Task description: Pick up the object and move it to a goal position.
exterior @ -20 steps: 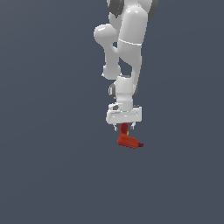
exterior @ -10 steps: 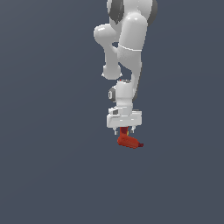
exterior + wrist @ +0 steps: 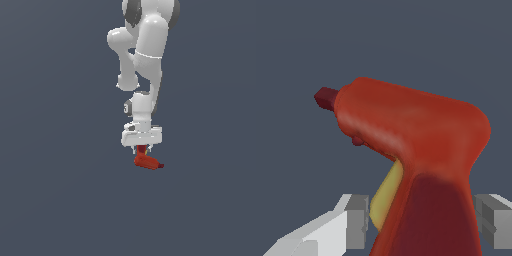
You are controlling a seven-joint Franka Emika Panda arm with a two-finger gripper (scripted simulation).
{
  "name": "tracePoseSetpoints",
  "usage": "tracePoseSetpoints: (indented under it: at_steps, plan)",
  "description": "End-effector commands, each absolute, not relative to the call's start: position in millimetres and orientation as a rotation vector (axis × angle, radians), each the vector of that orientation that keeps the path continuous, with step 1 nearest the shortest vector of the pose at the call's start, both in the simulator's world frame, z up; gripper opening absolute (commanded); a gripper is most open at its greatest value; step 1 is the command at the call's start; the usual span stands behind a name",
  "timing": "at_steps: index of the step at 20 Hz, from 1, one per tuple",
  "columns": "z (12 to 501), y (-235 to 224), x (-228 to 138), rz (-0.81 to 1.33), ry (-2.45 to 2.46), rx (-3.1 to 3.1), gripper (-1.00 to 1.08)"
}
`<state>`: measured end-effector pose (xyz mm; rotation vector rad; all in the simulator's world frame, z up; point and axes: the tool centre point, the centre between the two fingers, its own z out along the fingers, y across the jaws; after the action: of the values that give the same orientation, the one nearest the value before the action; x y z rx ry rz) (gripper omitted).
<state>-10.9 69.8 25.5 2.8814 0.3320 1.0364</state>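
So here's the setup: one white Panda arm [image 3: 145, 55] coming down from the top of the exterior view, a bit right of the middle, against a plain grey-blue background. No edge or surface line shows anywhere, so I can't tell where the desk actually is or how high things are off it.

At the bottom of the arm the hand [image 3: 142, 149] points straight down, and the red drill-like object [image 3: 147, 160] hangs right under it. The upright handle part goes up between the fingers, with a tiny bit of yellow showing just below the white palm. The body of the thing sticks out toward the exterior view's right, ending in a dark nose tip [image 3: 161, 165], and it tilts slightly downward on that side.

The wrist view is way clearer. The object [image 3: 421, 150] fills most of the picture, with the yellow patch [image 3: 387, 197] on the handle and the dark nose tip [image 3: 326, 96] at the far end of the body. One grey finger pad [image 3: 358, 220] sits on one side of the handle and another finger pad [image 3: 491, 220] on the other side. So the hand is closed in around the handle, only as wide as the handle itself, and it has hold of the object.
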Motion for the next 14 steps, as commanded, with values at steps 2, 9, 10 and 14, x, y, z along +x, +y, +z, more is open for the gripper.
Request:
tracePoseSetpoints:
  at_steps: [2,9,10,14]
  plan:
    - [26,70,-11,1.036,0.332,2.881,-1.00]
    - [34,53,-18,1.037,0.332,2.882,-1.00]
    - [37,48,-20,1.037,0.332,2.882,-1.00]
    - [48,26,-30,1.037,0.332,2.882,-1.00]
